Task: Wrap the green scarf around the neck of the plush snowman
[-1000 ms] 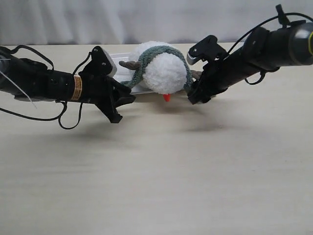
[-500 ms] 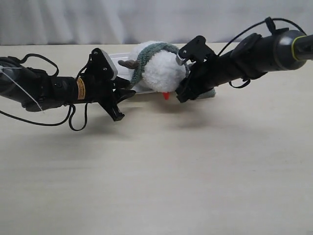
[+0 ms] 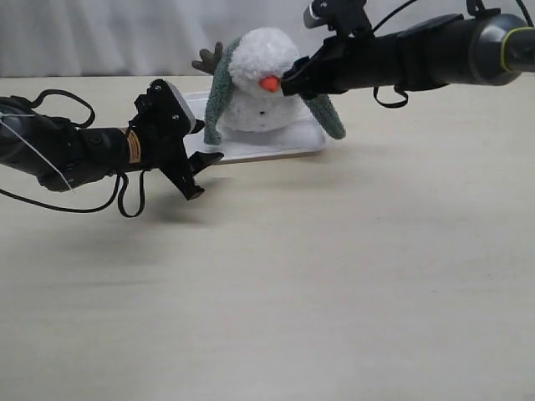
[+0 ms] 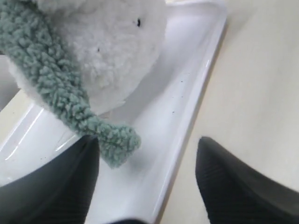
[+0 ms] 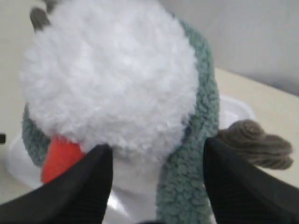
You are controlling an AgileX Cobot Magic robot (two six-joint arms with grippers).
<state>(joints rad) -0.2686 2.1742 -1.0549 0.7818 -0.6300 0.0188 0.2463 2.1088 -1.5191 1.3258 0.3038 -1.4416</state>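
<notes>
Table (image 3: 267, 292): pale, bare wood tone across the near half of the exterior view.
Left gripper (image 3: 203, 174): low over the table at about 8 o'clock from the toy, at the near-left corner of the tray; its jaws are spread and hold nothing.
Left wrist view: the two dark fingers (image 4: 51, 186) stand apart, with the tray rim and one scarf end between them; that end lies just beside one finger, and contact cannot be told.
White tray (image 3: 251, 152): shallow, flat on the table at 12 o'clock, carrying the toy.
Plush snowman (image 3: 251, 113): upright on the tray, orange nose (image 3: 269, 83) pointing toward 6 o'clock.
Green scarf (image 3: 219, 100): draped over the neck (image 3: 242, 85), behind the head; one end hangs toward 7 o'clock, the other toward 4 o'clock and reaches the tray.
Twig arm (image 3: 206, 60): brown, sticking up at 10 o'clock of the head.
Right gripper (image 3: 291, 83): reaches in from 3 o'clock at head height, tips just beside the nose; jaws spread, flanking the lower head and scarf without pinching them.
Backdrop (image 3: 100, 33): pale folded curtain beyond the table.
</notes>
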